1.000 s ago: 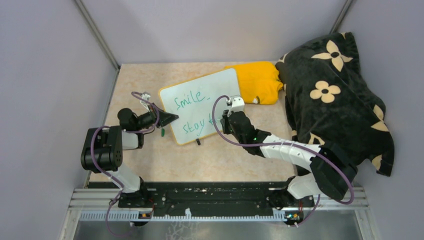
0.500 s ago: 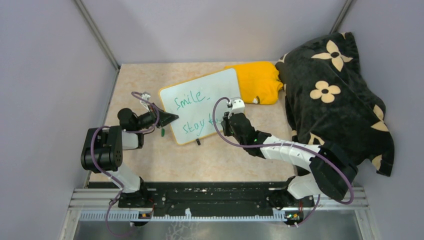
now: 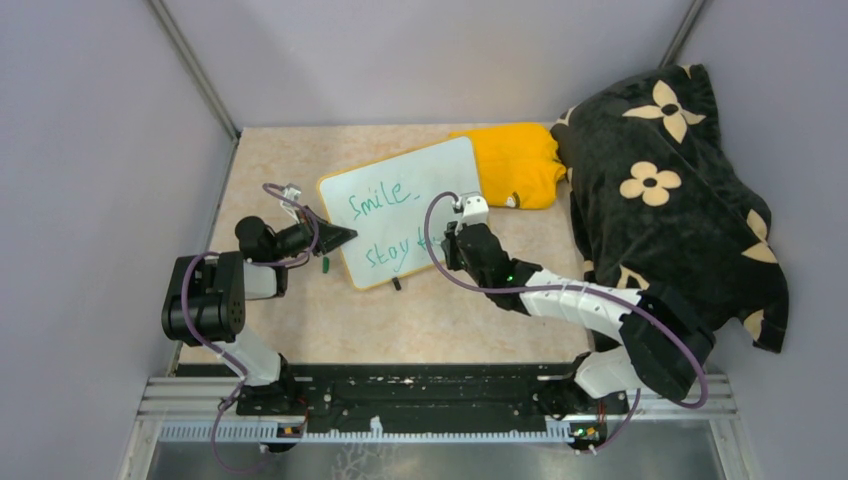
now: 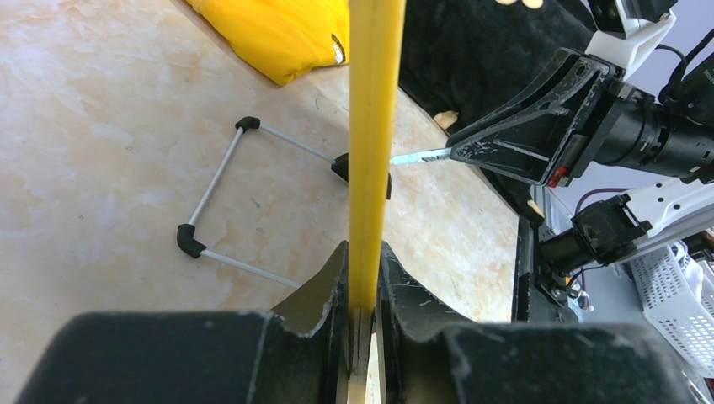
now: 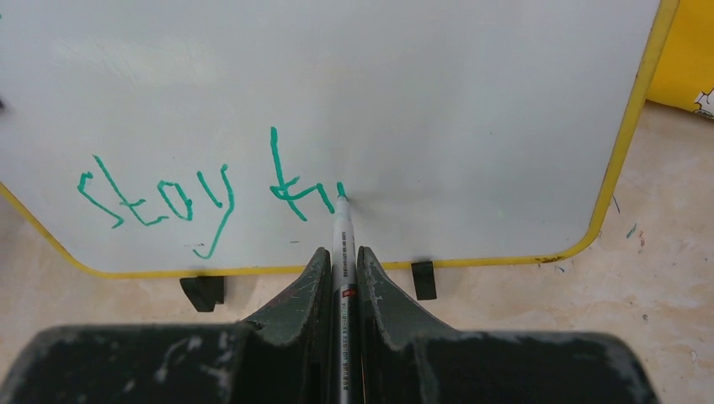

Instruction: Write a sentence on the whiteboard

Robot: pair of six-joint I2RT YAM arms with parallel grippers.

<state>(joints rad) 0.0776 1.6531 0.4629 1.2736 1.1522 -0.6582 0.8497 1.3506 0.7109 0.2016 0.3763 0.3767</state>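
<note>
The whiteboard (image 3: 415,180) lies tilted on the table, propped up by a wire stand (image 4: 221,172). My left gripper (image 3: 345,237) is shut on the yellow rim (image 4: 370,118) at its left edge, with the jaws (image 4: 364,278) pinching it. The sentence in green reads "Smile" (image 3: 378,200) above "stay" (image 5: 156,198) and a started word (image 5: 295,189). My right gripper (image 5: 342,265) is shut on a white marker (image 5: 343,240). The marker's green tip touches the whiteboard (image 5: 421,93) at the end of the last stroke.
A folded yellow cloth (image 3: 515,165) lies behind the board's right corner. A black blanket with cream flowers (image 3: 665,190) fills the right side. A small green cap (image 3: 326,265) lies on the table by the board's left edge. Grey walls close in left and back.
My right gripper has shifted very slightly with the marker on the board. The left arm and the board have not moved.
</note>
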